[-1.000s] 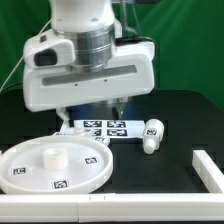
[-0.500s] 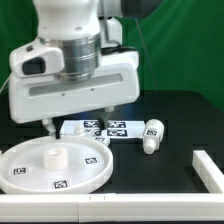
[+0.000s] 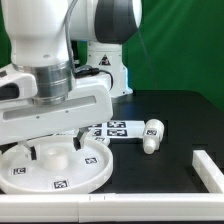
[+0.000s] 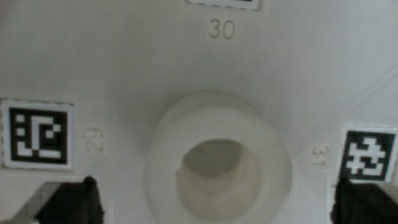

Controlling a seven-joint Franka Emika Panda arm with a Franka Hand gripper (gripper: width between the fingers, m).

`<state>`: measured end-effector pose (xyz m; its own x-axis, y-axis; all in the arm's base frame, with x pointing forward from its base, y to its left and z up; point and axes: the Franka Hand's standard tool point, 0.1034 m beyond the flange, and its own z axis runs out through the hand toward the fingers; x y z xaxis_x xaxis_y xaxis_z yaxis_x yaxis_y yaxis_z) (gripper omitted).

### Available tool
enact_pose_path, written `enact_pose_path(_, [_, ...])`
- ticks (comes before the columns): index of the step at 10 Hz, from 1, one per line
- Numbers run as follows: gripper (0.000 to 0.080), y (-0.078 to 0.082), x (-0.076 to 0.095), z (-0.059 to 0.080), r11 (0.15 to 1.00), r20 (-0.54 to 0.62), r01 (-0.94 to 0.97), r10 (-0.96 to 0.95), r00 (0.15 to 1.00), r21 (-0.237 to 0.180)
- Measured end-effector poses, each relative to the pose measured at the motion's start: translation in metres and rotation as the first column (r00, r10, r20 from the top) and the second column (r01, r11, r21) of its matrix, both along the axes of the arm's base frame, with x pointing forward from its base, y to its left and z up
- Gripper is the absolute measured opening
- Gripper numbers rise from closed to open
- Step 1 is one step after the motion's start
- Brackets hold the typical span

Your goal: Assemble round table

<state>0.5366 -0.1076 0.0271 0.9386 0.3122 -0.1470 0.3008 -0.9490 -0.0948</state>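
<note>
- Fingers are spread wide and hold nothing. In the wrist view you see one dark tip on each side of the frame with bare white plastic between them.
- The disc lies flat on the surface, near and to the exterior view's left. The arm hangs straight over it.
- The hub sits in the middle of the disc, almost directly under the wrist and between the two fingertips. Its axis looks vertical. That is the relation your next move turns on: the target is below the fingers, not off to a side.
- Tags on the disc's face flank the hub, one on each side.
- You can't tell from either view whether the tips touch the disc face or hover just above it; probably just above.
- The leg lies on its side, well apart at the exterior view's right. Its long axis runs roughly near to far, just past the end of the marker board.
- A white raised block sits at near right, clear of the arm.
</note>
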Motion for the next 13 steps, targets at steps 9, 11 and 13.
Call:
enact_pose_path(9, [0.0402,0.039,0.009,0.006,1.000,0.022,0.005,-0.004,1.000,-0.017])
enact_pose_path(11, [0.0402,0.076,0.017,0.005,0.999,0.026,0.047,-0.047,0.999,-0.023])
enact_pose_path(13, [0.0403,0.093,0.019,0.001,0.996,0.022,0.079,-0.078,0.997,-0.030])
